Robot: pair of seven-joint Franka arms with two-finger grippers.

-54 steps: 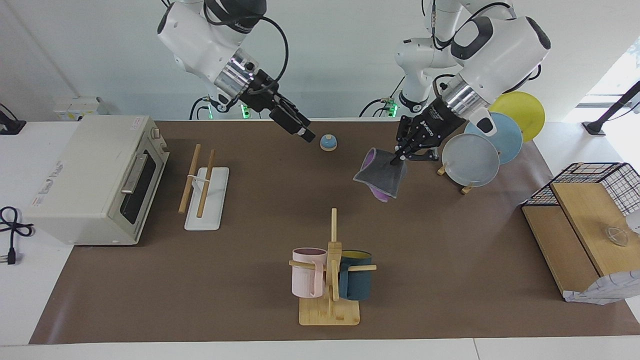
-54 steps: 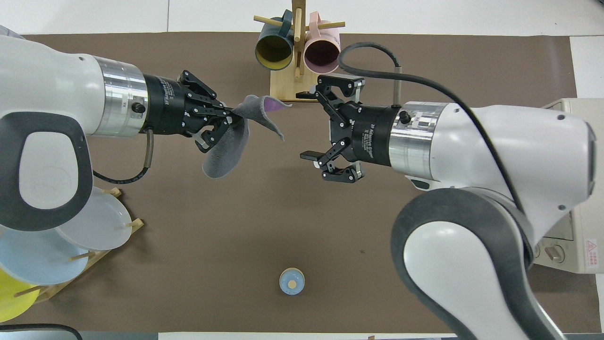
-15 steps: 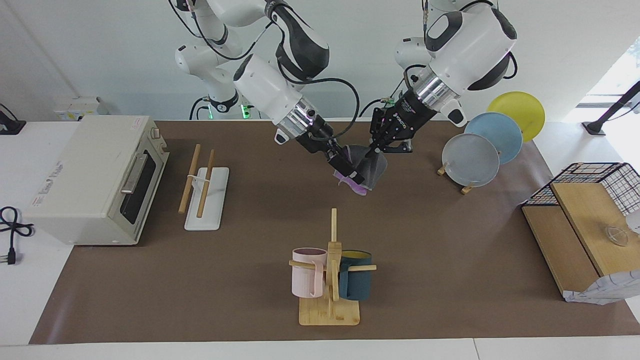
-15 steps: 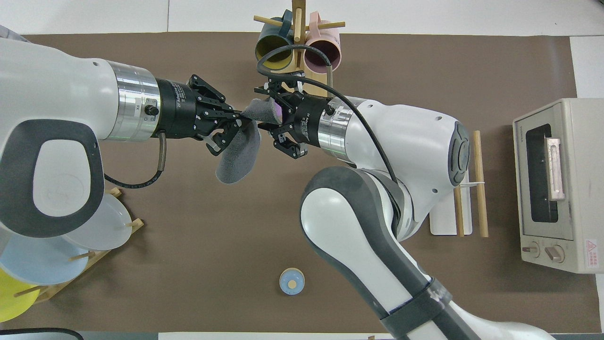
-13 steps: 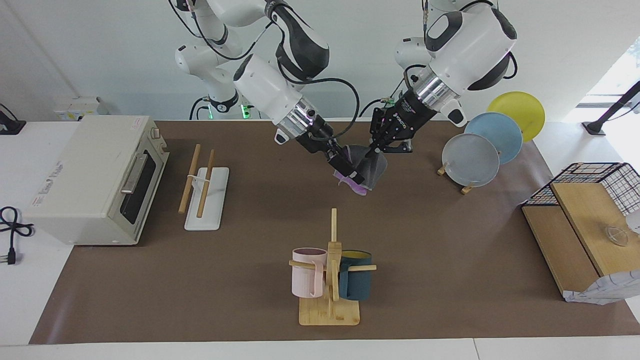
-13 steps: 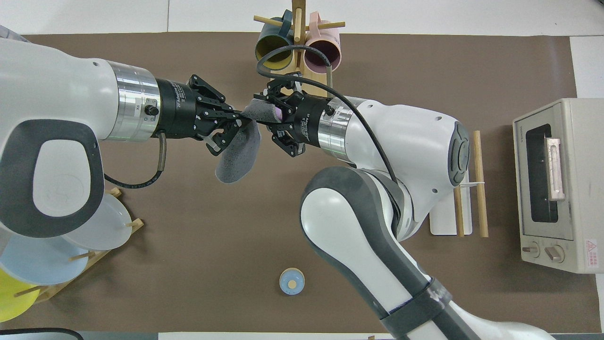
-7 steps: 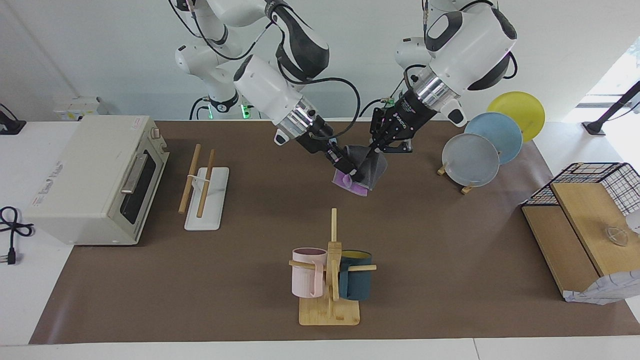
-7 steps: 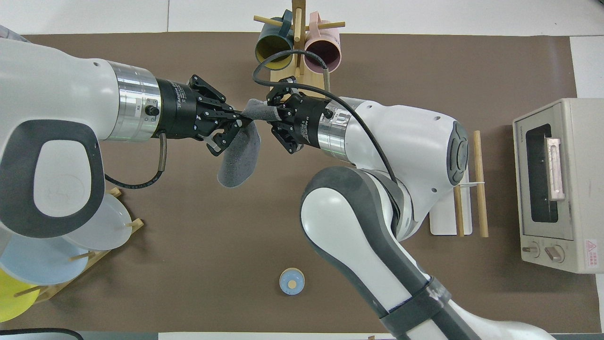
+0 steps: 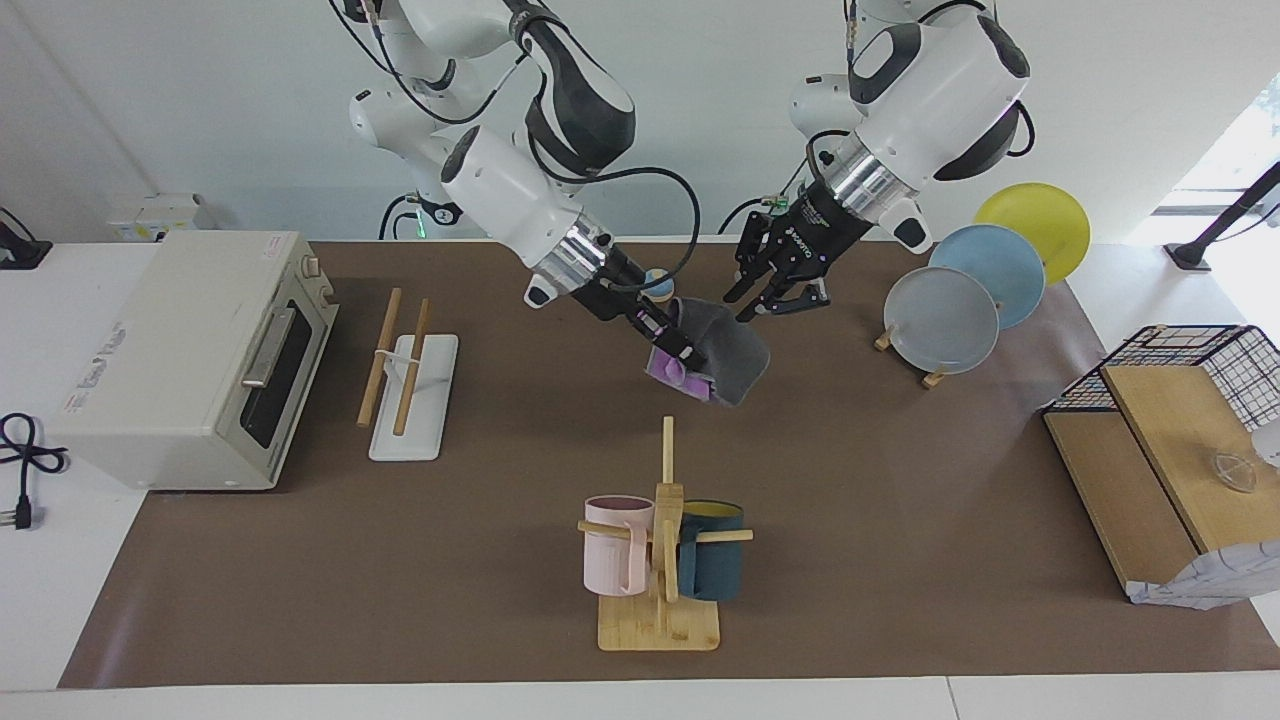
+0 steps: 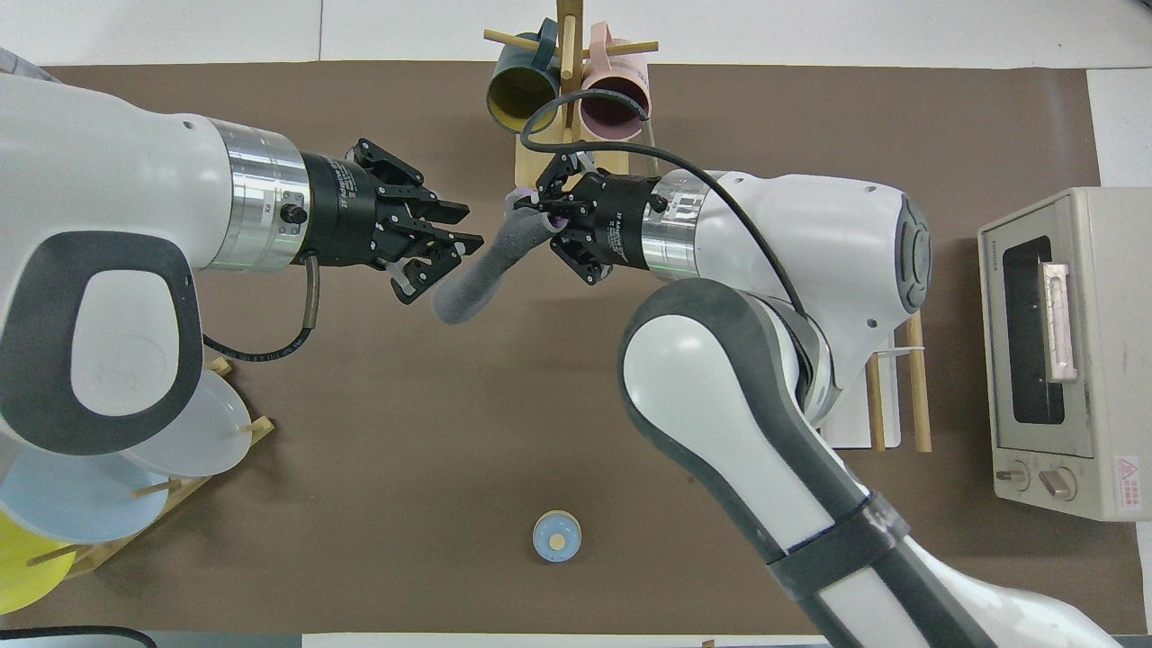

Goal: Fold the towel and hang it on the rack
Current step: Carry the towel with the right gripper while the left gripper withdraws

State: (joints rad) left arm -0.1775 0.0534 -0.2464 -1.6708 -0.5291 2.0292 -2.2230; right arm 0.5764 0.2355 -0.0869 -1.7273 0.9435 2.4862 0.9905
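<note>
The towel (image 9: 733,357) hangs folded in the air over the middle of the mat, dark grey outside with a purple edge showing. My right gripper (image 9: 694,357) is shut on its upper edge; in the overhead view the towel (image 10: 475,272) droops from that right gripper (image 10: 529,210). Just beside it my left gripper (image 9: 738,305) is open and holds nothing, a small gap away from the cloth, as the overhead view of the left gripper (image 10: 473,225) also shows. The rack (image 9: 405,380) stands by the oven, toward the right arm's end, with both rods bare; the right arm partly covers the rack (image 10: 916,360) in the overhead view.
A toaster oven (image 9: 190,350) stands beside the rack. A bamboo mug stand (image 9: 660,600) with a pink and a teal mug lies farther from the robots than the towel. A plate stand with plates (image 9: 943,318) and a wire basket (image 9: 1200,365) are toward the left arm's end. A small blue bell (image 10: 557,536) sits near the robots.
My left gripper has opened and let go of the towel. The right gripper closed on the cloth and now carries it alone, shifted slightly toward the rack.
</note>
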